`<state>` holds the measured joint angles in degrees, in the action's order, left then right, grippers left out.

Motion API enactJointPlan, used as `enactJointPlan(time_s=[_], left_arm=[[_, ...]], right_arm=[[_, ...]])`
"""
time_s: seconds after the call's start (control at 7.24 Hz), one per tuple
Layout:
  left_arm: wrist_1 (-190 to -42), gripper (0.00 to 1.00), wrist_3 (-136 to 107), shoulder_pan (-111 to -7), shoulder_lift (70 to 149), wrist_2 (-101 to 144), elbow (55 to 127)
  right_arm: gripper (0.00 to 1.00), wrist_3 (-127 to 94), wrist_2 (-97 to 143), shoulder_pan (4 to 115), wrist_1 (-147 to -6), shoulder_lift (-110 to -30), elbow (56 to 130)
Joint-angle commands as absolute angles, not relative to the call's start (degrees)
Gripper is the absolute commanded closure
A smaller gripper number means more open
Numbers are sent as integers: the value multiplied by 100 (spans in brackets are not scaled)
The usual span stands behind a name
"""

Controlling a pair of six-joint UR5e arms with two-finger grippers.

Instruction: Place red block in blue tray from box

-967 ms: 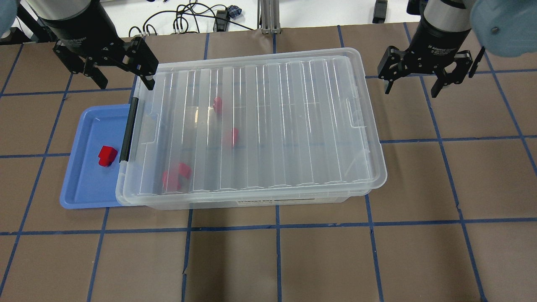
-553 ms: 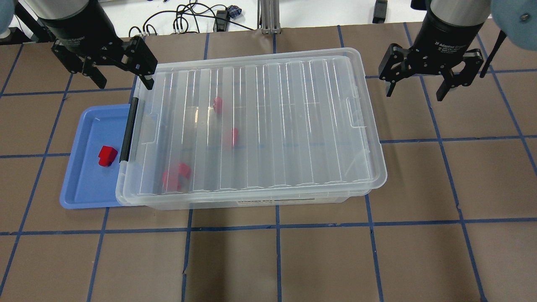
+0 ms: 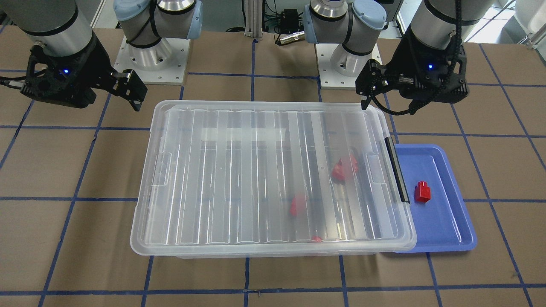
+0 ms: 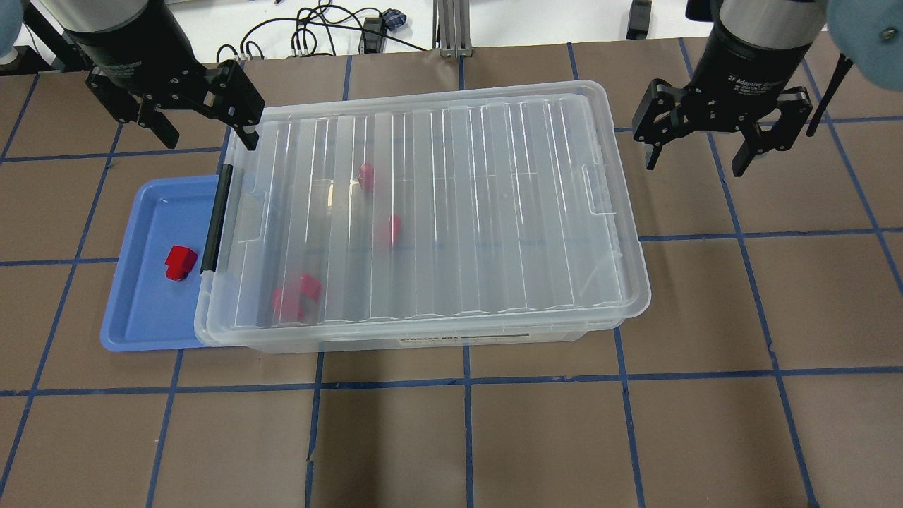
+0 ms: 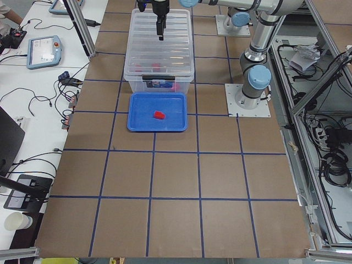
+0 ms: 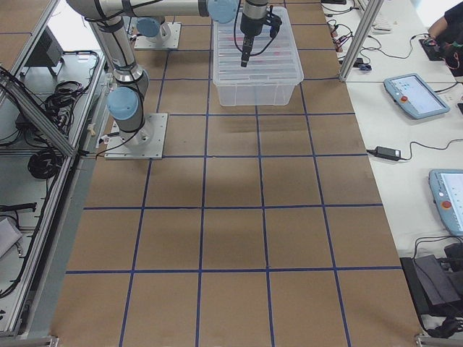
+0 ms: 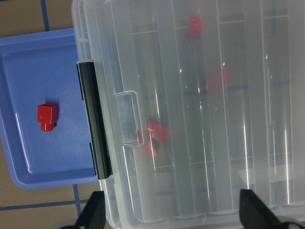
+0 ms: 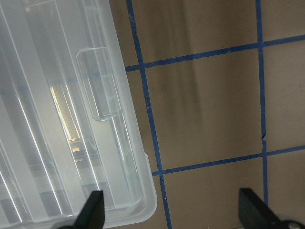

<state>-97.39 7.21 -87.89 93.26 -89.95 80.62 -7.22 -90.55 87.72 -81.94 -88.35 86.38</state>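
Here's the red block (image 4: 180, 262), lying flat in the blue tray (image 4: 141, 317), stub end pointing toward the robot's edge of the counter (image 4: 465, 437). The tray sits on the side of the box (image 4: 437, 212) that faces the counter's left edge. The box's latch end overlaps the tray's rim, and the black latch bar (image 4: 216, 220) runs just beside the block.

The left gripper (image 4: 209, 140) hangs above the latch-end corner of the box, jaws spread wide and nothing between them. In the left wrist view the block shows up and to the left of the fingertips (image 7: 93, 212), outside their gap and apart from them. No contact with the block, tray or box.

The ribbed clear lid (image 4: 494, 176) is on the box. More red blocks (image 4: 296, 296) show through it, blurred, all in the half nearer the latch.

Over on the other side, the right gripper (image 4: 695, 164) hovers just off the box's end that faces the counter's right edge. Its jaws are wide apart too and it is empty, with brown counter and blue tape lines below it. It's well apart from the block in the tray.
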Motion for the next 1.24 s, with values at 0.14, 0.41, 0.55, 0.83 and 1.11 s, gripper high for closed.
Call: enactJointPlan(time_s=[0.14,0.41,0.55,0.83,1.11], left_arm=[[-9738,0,721,-8806,9308,-9000,8112],[-9729,0,729,-8815,9325,-9009,8086],[-9729,0,729,-8815,9299,-9026,8095],[-9721,0,729,-8815,9325,-9026,8112],[-9712,0,729,-8815,9299,-9026,8104]], right_arm=[[0,-721,-9052,8771,-8200,-8851,8648],[0,-721,-9035,8754,-8253,-8842,8648],[0,-721,-9035,8745,-8253,-8833,8648],[0,-729,-9035,8736,-8253,-8824,8648],[0,-738,-9035,8623,-8244,-8833,8649]])
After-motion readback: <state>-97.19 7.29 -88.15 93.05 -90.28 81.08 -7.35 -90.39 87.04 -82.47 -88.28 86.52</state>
